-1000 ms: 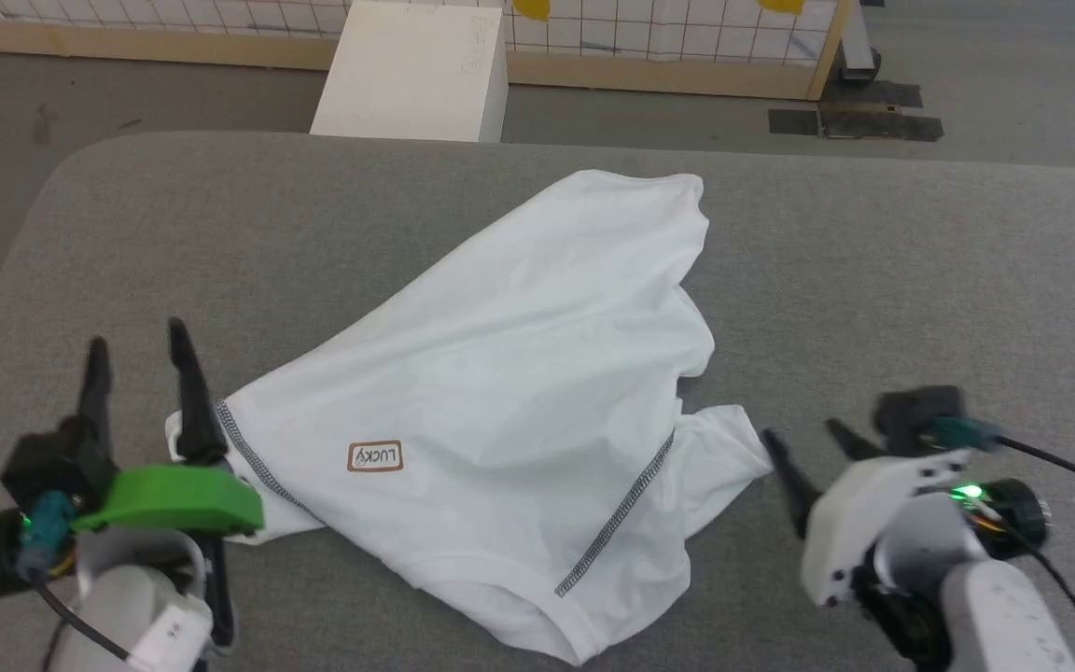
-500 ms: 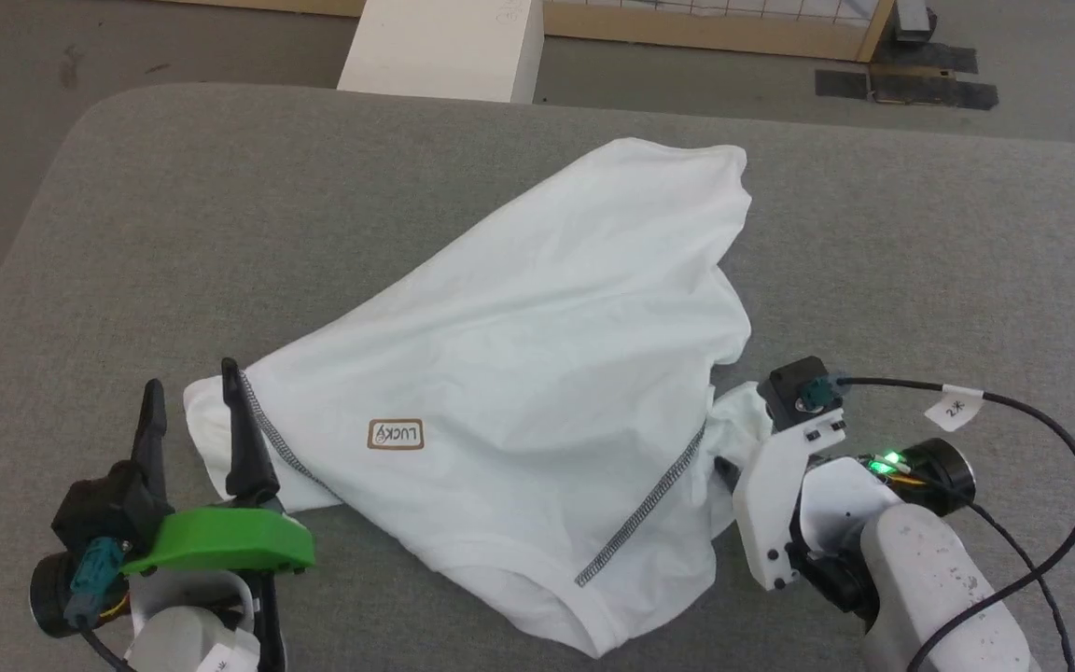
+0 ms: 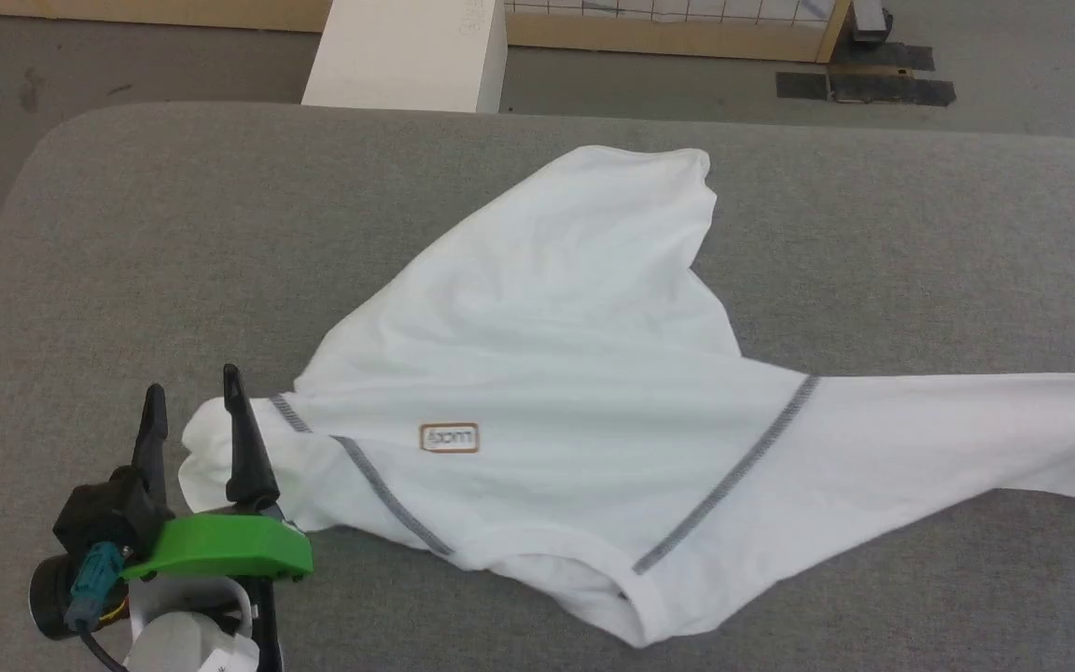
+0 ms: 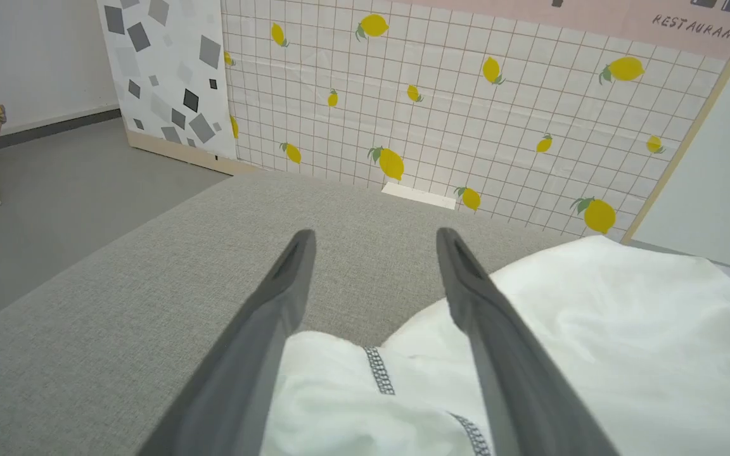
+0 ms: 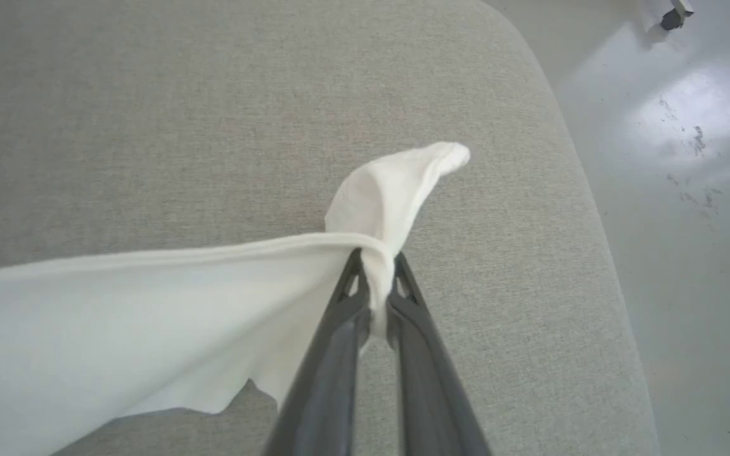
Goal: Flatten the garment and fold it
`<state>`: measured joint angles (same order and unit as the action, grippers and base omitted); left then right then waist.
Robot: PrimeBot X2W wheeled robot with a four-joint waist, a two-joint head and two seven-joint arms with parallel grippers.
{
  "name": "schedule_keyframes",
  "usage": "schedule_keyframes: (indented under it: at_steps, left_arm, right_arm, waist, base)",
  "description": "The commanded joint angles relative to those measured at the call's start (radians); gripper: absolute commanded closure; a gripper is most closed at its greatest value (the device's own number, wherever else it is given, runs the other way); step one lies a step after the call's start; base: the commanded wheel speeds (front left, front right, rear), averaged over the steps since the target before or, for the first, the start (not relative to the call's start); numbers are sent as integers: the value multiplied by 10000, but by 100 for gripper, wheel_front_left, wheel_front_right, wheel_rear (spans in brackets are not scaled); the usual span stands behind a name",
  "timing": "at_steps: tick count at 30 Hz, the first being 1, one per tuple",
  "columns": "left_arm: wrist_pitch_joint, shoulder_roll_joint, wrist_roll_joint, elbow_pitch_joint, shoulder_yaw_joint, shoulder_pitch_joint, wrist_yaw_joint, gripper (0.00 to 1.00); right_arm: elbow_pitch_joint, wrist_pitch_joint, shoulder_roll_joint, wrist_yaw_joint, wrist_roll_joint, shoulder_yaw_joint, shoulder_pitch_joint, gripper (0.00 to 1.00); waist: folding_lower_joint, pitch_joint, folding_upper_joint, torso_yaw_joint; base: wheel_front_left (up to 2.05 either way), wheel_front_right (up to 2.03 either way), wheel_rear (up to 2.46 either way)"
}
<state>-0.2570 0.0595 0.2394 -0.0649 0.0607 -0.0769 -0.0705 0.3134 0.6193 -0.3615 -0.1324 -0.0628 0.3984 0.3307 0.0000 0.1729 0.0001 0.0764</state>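
Here, one garment [image 3: 547, 373], apparently two seams [image 3: 724, 485].

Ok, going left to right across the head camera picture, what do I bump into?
The left gripper with green cover, dark jaws open → small brown-bordered rectangular logo patch on the white thin T-shirt → dark grey zigzag seam line → stretched white sleeve at the right edge.

Garment [image 3: 537, 373] was white, with dark grey zigzag seams [image 3: 724, 485] and a brown-bordered patch [image 3: 449, 438]. Under garment, worktop [image 3: 174, 233] was grey, finely woven. Beside garment, left tool [image 3: 193, 378] had dark fingers [image 3: 241, 439] and a bright green cover [image 3: 220, 551]. Beyond garment stood a white box [image 3: 407, 56] and a white grid panel [image 4: 517, 107] printed with yellow, green-leaved lemons [image 4: 390, 163].
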Motion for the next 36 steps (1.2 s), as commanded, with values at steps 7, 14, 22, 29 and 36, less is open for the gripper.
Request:
schedule_keyframes:
  at_steps: [7, 14, 22, 29, 36]
  left_arm:
    - [-47, -56, -96, -211, 128, -61, 193, 0]
    - [-47, -71, -114, -431, 126, -163, 318, 0]
    - [-47, -85, -26, -666, 49, 23, 334, 0]
    - [-47, -90, 279, -872, -418, 149, 383, 0]
    - [809, -85, 701, -1389, -1596, -772, 799, 0]
  right_arm:
    - [443, -871, 143, 17, 1053, 1899, 781, 100]
    - [501, -2583, 868, 17, 1281, 2076, 1090, 0]
    - [-1156, -4608, 2418, 17, -568, 862, -292, 0]
    - [-2522, -5231, 3099, 17, -2149, -182, -2823, 0]
    - [-2096, -6119, 3110, 17, -3749, -1461, -3766, 0]
  waist:
    - [0, 226, -1, -49]
    - [0, 115, -1, -56]
    - [0, -537, -1, -127]
    - [0, -961, -1, -152]
    - [0, -807, -1, -852]
  base:
    - [0, 0, 0]
    - [0, 0, 0]
    - [0, 0, 0]
    - [0, 0, 0]
    - [0, 0, 0]
